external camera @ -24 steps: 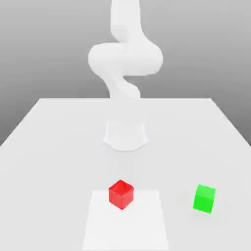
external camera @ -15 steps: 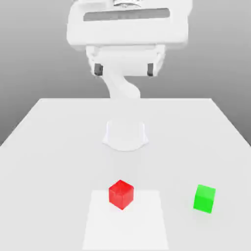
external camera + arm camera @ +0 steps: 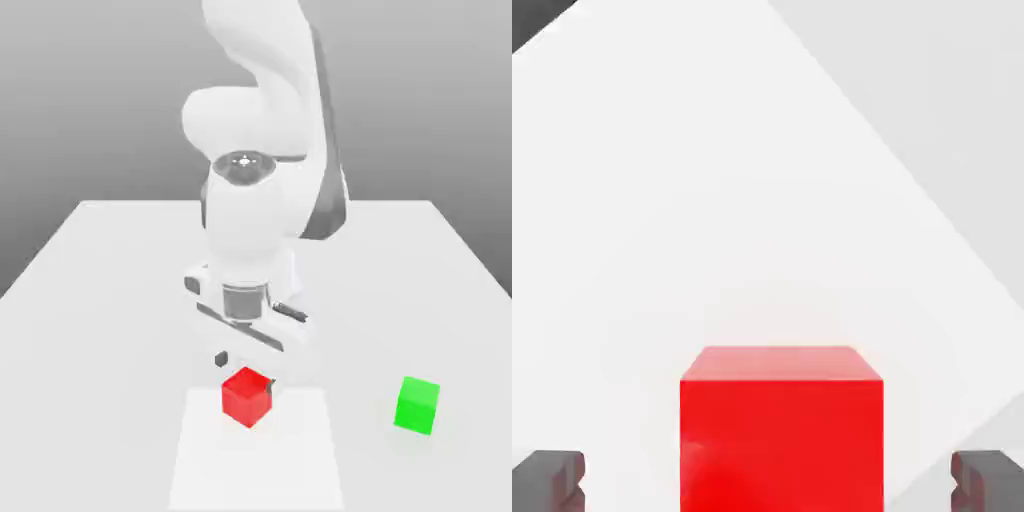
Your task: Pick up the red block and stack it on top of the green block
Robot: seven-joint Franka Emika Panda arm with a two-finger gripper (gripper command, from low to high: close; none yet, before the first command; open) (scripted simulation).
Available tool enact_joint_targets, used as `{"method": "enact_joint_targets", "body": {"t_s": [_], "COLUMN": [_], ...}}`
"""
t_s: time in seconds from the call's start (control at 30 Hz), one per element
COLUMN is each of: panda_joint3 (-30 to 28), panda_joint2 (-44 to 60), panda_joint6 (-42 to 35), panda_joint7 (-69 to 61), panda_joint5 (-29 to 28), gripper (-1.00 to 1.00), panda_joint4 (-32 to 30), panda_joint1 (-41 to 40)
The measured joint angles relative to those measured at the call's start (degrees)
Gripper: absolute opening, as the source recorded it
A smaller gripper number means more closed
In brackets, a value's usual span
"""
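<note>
The red block (image 3: pixel 247 396) sits on the white table near the front, on a paler square patch. My gripper (image 3: pixel 246 371) hangs just above and behind it, pointing down, open. One dark fingertip (image 3: pixel 221 358) shows beside the block's upper corner. In the hand view the red block (image 3: pixel 780 430) lies between the two dark fingertips (image 3: pixel 547 480), with wide gaps on both sides and nothing touching. The green block (image 3: pixel 417 405) rests on the table toward the exterior view's right, apart from the red one.
The white table (image 3: pixel 100 300) stretches around both blocks. A paler square patch (image 3: pixel 255 465) lies under the red block. The arm's white body (image 3: pixel 255 210) rises behind the gripper over the table's middle.
The arm has swung down from high above the table. The gripper now hangs low over the red block, turned at an angle. Neither block has moved.
</note>
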Motion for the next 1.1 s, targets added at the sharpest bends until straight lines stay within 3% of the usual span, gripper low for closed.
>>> {"method": "enact_joint_targets", "body": {"t_s": [0.03,0.07,0.3,0.6,1.0,1.1], "panda_joint3": [-1.17,-2.37,-2.60,-0.06,10.95,11.32], "panda_joint2": [1.79,3.38,3.70,-10.53,-10.25,-7.38], "panda_joint6": [1.54,2.89,3.28,-8.89,-18.65,-17.40], "panda_joint7": [0.74,1.22,1.50,-4.37,-7.93,-6.74], "panda_joint5": [-1.06,-1.77,-2.15,6.01,6.98,4.78], "gripper": [0.00,-1.00,-1.00,-1.00,-1.00,-1.00], "panda_joint4": [0.20,0.37,0.40,-1.64,8.41,10.00], "panda_joint1": [0.89,1.91,2.06,1.89,22.82,25.35]}}
